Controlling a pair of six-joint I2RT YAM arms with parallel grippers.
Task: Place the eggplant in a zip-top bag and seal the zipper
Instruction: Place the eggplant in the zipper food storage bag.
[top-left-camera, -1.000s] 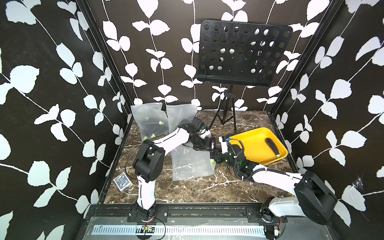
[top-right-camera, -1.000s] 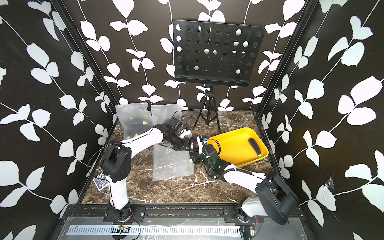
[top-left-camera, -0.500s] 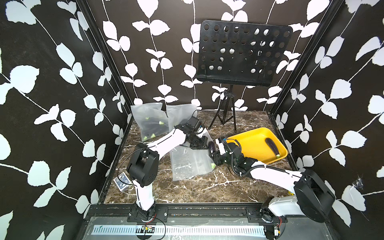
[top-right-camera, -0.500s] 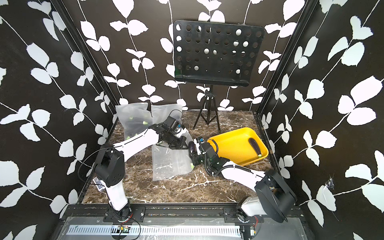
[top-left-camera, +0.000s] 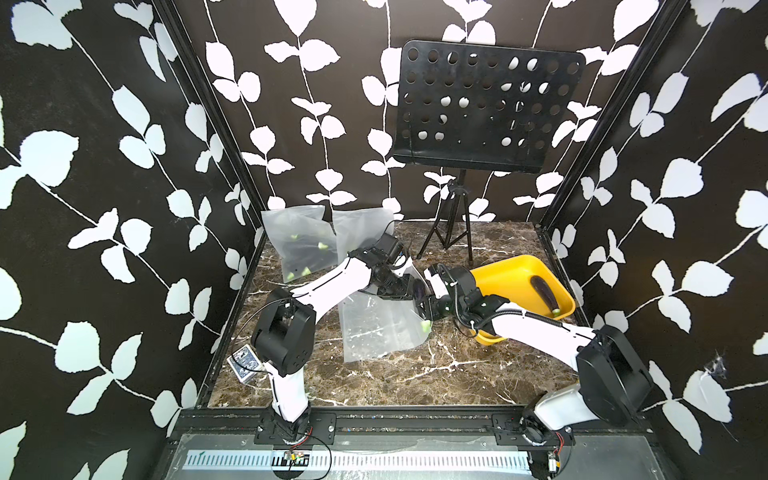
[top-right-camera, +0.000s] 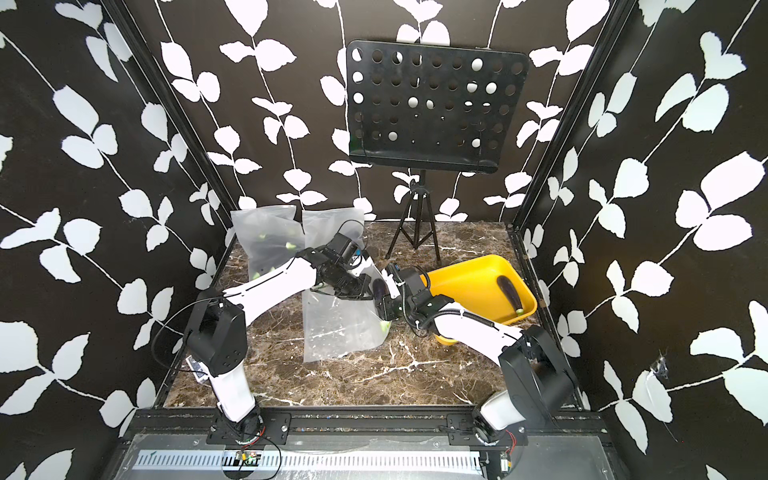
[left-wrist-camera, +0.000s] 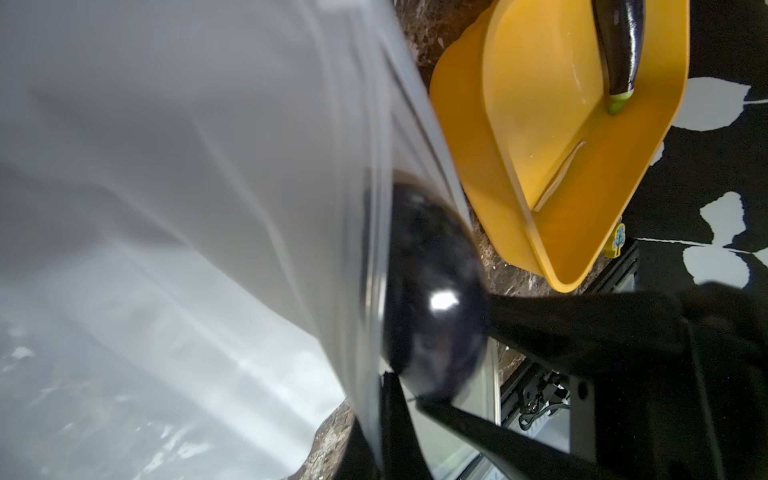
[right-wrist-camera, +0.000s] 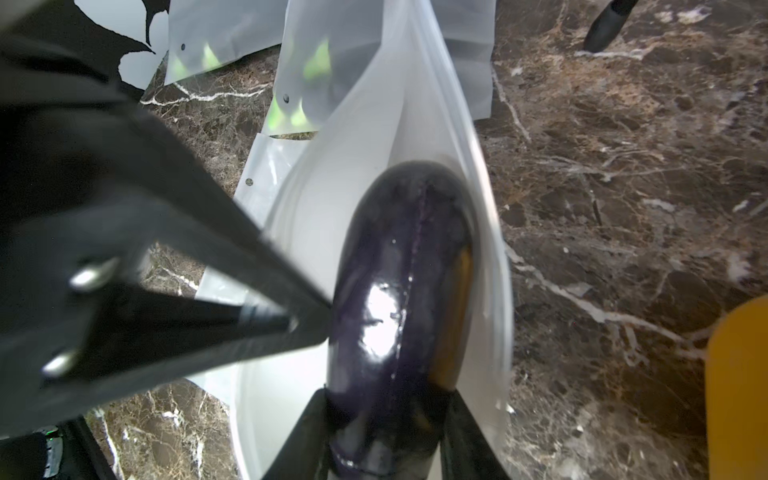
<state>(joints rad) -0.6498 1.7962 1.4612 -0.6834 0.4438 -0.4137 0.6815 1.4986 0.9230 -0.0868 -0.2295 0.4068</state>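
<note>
eggplant (right-wrist-camera: 399, 282): dark purple, rounded end inside the bag's open mouth, green stem end outside it.
zip-top bag (top-left-camera: 374, 328): clear, lying on the marble table (top-left-camera: 415, 374), mouth edge lifted.
right gripper (right-wrist-camera: 388, 395): jaws clamped around the eggplant's body.
left gripper (top-left-camera: 401, 291): jaws pinched tight on the bag's rim, holding the mouth up.
yellow bin (top-left-camera: 511, 274): beside the right arm, holding a second eggplant (top-left-camera: 544, 293).
filled bags (top-left-camera: 299, 245): back left corner, against the wall.
</note>
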